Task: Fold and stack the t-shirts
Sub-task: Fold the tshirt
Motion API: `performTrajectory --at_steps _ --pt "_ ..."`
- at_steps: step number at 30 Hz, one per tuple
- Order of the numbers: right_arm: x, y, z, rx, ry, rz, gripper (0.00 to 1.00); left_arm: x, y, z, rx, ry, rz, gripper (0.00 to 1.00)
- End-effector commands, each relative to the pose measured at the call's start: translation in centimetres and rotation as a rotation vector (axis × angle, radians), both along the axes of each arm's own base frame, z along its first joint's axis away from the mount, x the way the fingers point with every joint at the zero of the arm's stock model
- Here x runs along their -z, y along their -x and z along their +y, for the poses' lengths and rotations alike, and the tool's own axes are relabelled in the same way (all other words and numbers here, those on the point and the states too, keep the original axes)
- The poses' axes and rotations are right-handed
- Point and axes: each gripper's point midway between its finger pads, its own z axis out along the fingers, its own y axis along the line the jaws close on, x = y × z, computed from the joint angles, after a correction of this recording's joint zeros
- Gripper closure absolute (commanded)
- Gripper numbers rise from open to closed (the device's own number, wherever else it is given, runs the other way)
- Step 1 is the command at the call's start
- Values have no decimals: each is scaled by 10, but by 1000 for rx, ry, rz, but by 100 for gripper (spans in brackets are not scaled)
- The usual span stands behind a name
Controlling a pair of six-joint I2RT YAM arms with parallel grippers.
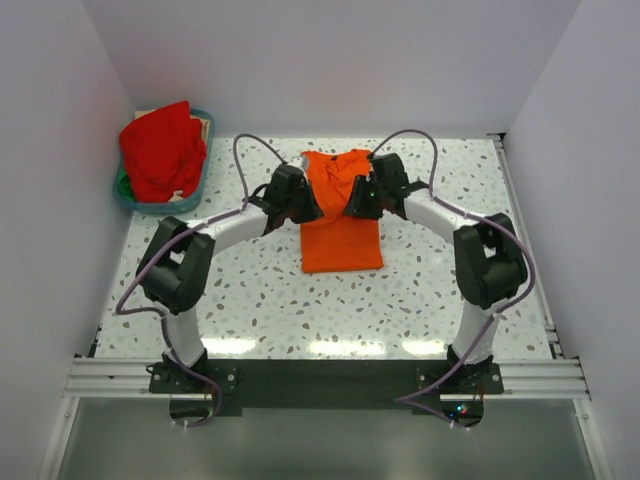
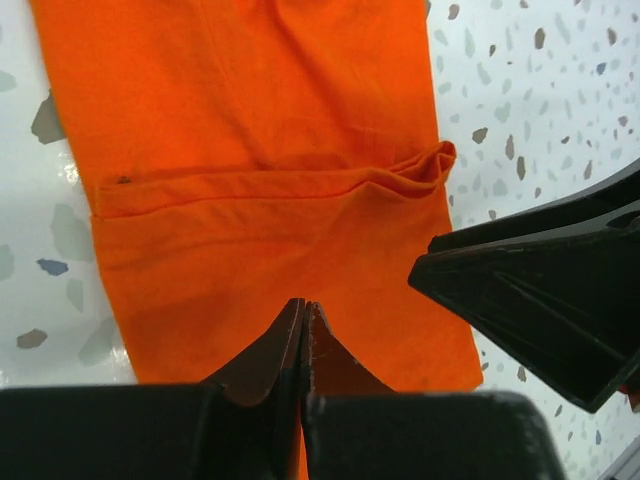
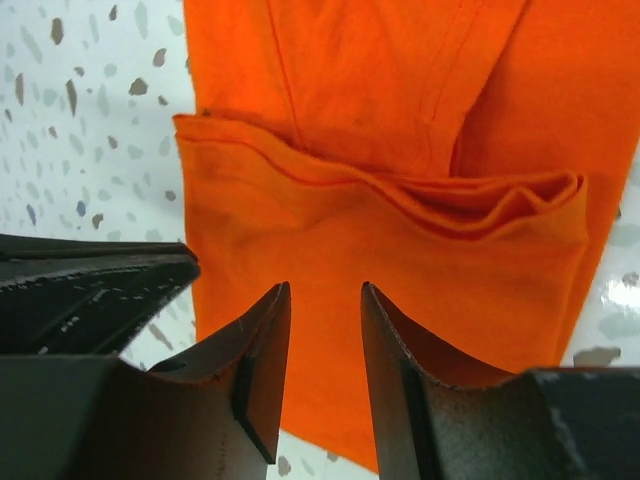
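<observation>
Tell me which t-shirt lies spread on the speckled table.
The orange fabric t-shirt; the red fabric t-shirt is heaped in the teal plastic basket at far left.

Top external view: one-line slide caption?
Left gripper and right gripper flank a partly folded orange t-shirt on the table; teal basket of red clothes far left.

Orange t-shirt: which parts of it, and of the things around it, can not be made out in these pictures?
1. Left wrist view: the left tool looks shut; its own fingers hide whether cloth is pinched.
2. Right wrist view: the open right tool blocks the orange t-shirt's near edge; the frame's top cuts off its far part.
3. Top view: both wrists cover the shirt's side edges.
4. Top view: the red garment hides most of what the basket holds.
</observation>
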Motion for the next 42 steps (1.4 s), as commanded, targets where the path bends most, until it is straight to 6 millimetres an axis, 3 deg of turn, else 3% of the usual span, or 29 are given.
performTrajectory --at_steps 1,2,3,4,5,6,8,15,19,22,27,28,30,33,36,42 --pt "-3 -26 4 -27 14 -45 62 -5 -24 -16 45 16 -49 98" --pt "1 -29 5 -31 21 -40 63 4 -28 -18 51 6 -39 98" --pt "12 -33 5 -32 33 -21 63 0 -37 -19 52 5 -59 98" --pt "10 -42 3 -27 35 -26 63 2 -42 -19 50 -1 -62 97" --pt "12 -46 2 -26 37 -24 64 14 -47 -18 49 -13 -47 97" --pt "28 -48 -1 -21 53 15 64 11 -58 -15 39 -7 -59 96" --pt "27 -61 -6 -12 58 8 65 36 -59 -6 27 -42 10 96" --pt "48 -80 -46 56 101 39 65 72 -65 23 -46 -101 88 96" --pt "46 -77 -49 51 116 29 64 80 -61 25 -50 -98 108 96" --pt "39 -76 -54 63 133 14 64 69 -65 26 -66 -98 83 95" --pt "-5 -81 -65 109 162 -87 63 14 -78 25 -50 -87 -43 84" --pt "-12 -80 -63 102 165 -106 63 -3 -81 24 -54 -74 -82 80" --pt "-24 -78 -63 107 190 -130 62 -18 -81 23 -50 -62 -115 77" --pt "-39 -67 -42 61 216 -175 62 -34 -78 11 -31 -48 -151 74" --pt "-38 -61 -26 28 214 -181 62 -33 -71 -10 14 -68 -155 73" --pt "-11 -58 -9 -13 231 -142 62 2 -62 -39 75 -80 -110 75"
